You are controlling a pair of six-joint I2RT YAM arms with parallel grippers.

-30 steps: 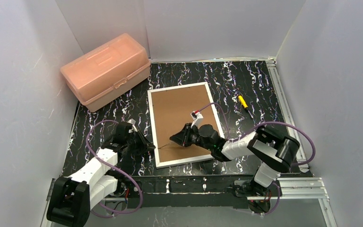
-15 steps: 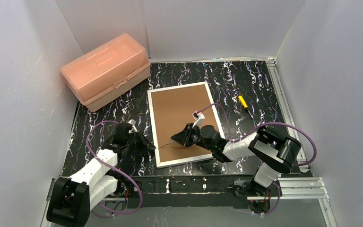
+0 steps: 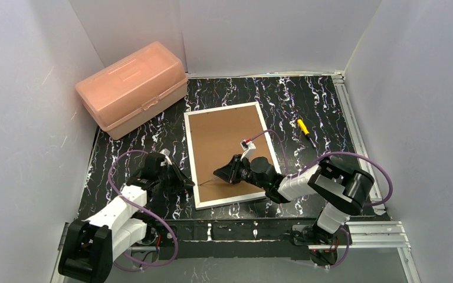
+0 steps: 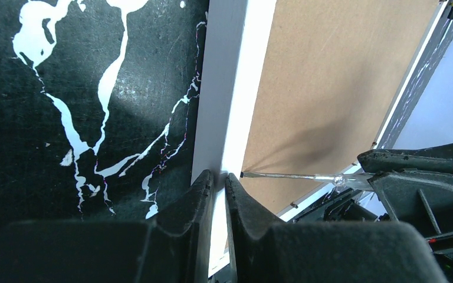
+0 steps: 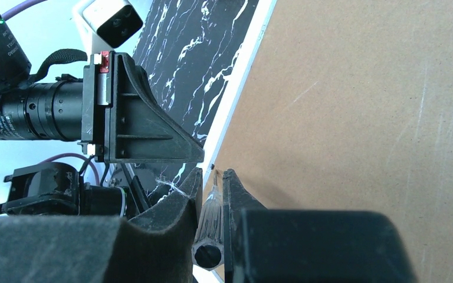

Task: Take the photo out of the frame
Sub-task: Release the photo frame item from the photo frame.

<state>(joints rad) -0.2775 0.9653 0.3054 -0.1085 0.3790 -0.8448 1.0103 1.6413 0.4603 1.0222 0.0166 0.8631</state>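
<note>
The frame (image 3: 221, 138) lies face down on the black marbled table, brown backing board (image 4: 330, 76) up inside a thin white border (image 4: 230, 88). The photo is hidden beneath the board. My left gripper (image 3: 187, 183) is at the frame's left side near the front corner. In the left wrist view this gripper (image 4: 219, 177) is shut on the white border. My right gripper (image 3: 219, 173) hovers over the board's near part. The right wrist view shows it (image 5: 213, 174) shut on a clear-handled screwdriver (image 5: 210, 215). The screwdriver's thin shaft (image 4: 289, 175) points left, tip at the board's left edge.
A pink plastic box (image 3: 131, 87) stands at the back left. A yellow-handled screwdriver (image 3: 305, 132) lies on the table right of the frame. White walls close in three sides, and a metal rail (image 3: 348, 112) runs along the right edge.
My right gripper with the clear screwdriver has shifted slightly left, toward the frame's left edge. The left arm has stayed where it was.
</note>
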